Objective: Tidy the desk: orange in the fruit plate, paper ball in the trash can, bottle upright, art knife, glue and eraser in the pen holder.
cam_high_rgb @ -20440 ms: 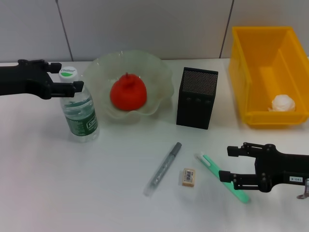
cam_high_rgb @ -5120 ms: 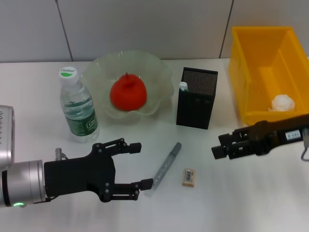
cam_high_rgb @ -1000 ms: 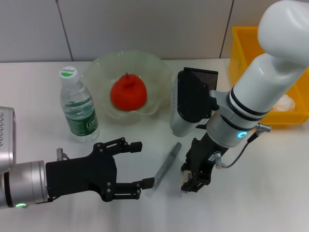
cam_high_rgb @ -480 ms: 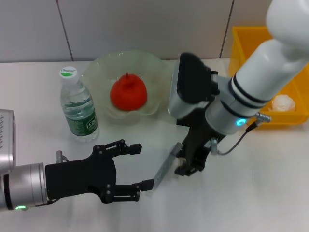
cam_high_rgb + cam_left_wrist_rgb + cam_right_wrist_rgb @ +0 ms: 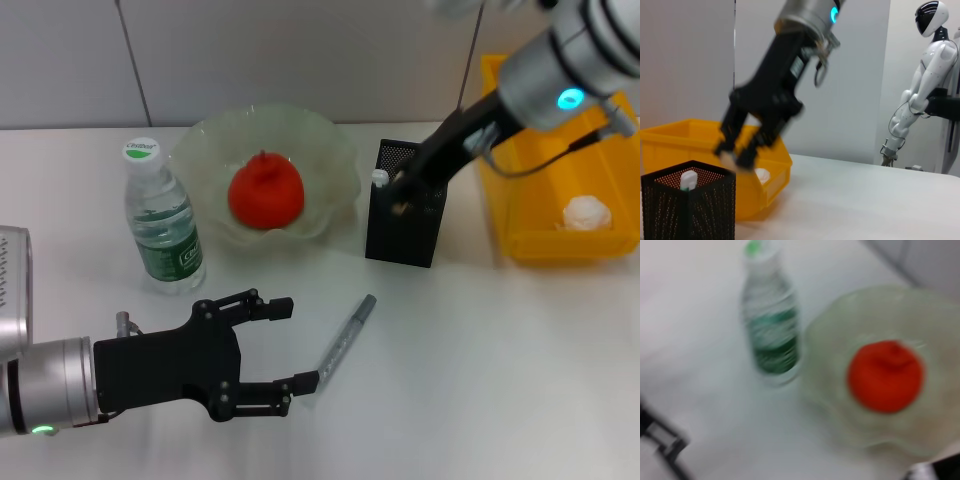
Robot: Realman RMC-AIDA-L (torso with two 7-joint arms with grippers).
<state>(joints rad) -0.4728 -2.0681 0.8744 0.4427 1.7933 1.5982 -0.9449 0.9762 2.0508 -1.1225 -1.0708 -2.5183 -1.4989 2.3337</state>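
The right gripper (image 5: pixel 400 196) hung over the open top of the black square mesh pen holder (image 5: pixel 405 225), its fingers closed on a small beige eraser (image 5: pixel 729 159). A white-capped item (image 5: pixel 379 179) already stood inside the holder. The left gripper (image 5: pixel 281 343) rested low over the white desk (image 5: pixel 500 380) with fingers spread open, beside a grey pen-like tool (image 5: pixel 343 343). The red-orange round orange (image 5: pixel 265 191) sat in the pale-green scalloped glass fruit plate (image 5: pixel 330 140), the clear green-labelled bottle (image 5: pixel 161 228) stood upright, and the white paper ball (image 5: pixel 586 213) lay in the yellow rectangular trash can (image 5: pixel 510 130).
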